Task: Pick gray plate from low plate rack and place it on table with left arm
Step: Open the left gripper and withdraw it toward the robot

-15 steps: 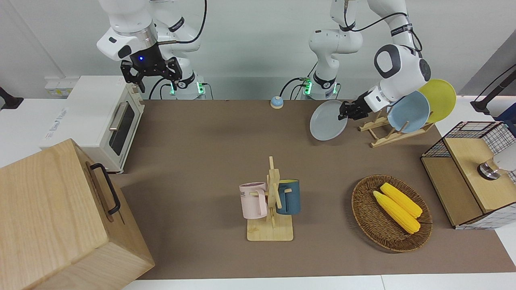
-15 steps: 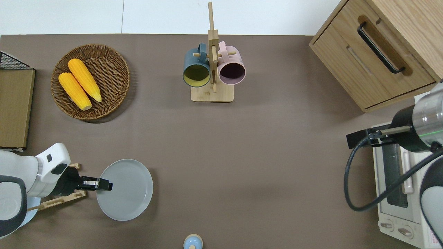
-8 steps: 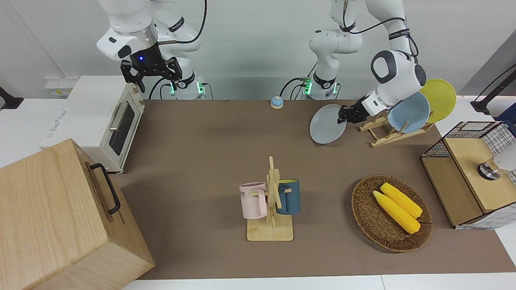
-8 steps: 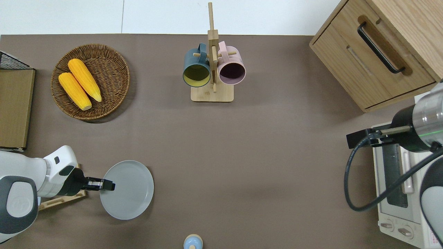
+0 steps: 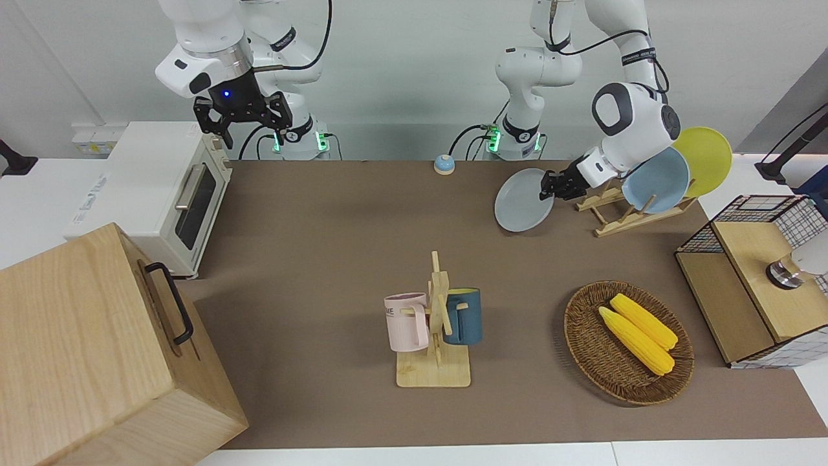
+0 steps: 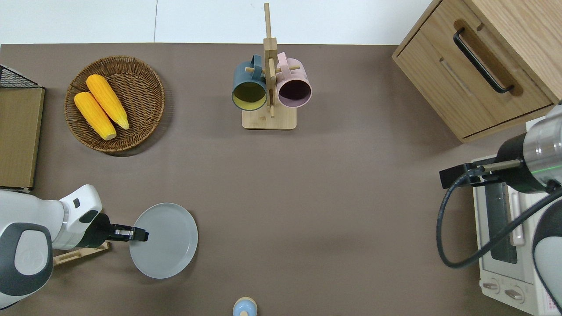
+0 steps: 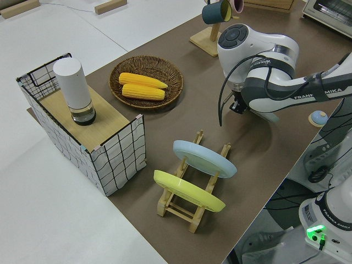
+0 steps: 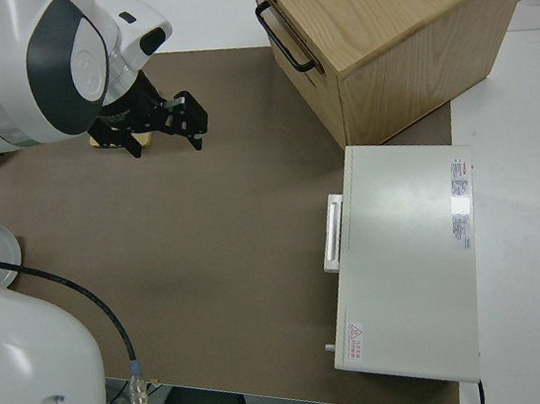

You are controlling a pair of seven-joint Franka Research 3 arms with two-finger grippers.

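My left gripper (image 5: 548, 188) (image 6: 141, 235) is shut on the rim of the gray plate (image 5: 519, 204) (image 6: 169, 240). It holds the plate slightly tilted, low over the brown table (image 5: 323, 213) (image 6: 329, 197), beside the low plate rack (image 5: 620, 219) (image 6: 81, 253) (image 7: 190, 212). I cannot tell whether the plate's lower edge touches the mat. A light blue plate (image 5: 656, 180) (image 7: 203, 158) and a yellow plate (image 5: 705, 152) (image 7: 187, 190) still lean in the rack. In the left side view the arm hides the gray plate. My right gripper (image 5: 242, 120) (image 8: 162, 136) is parked and open.
A mug stand (image 5: 435, 323) with a pink and a blue mug stands mid-table. A wicker basket (image 5: 585, 349) of corn and a wire-framed box (image 5: 757, 285) lie toward the left arm's end. A small blue bell (image 5: 444, 164), a toaster oven (image 5: 162, 188) and a wooden cabinet (image 5: 97, 349) are also here.
My left gripper lowered the gray plate a little beside the rack. The right arm stayed still.
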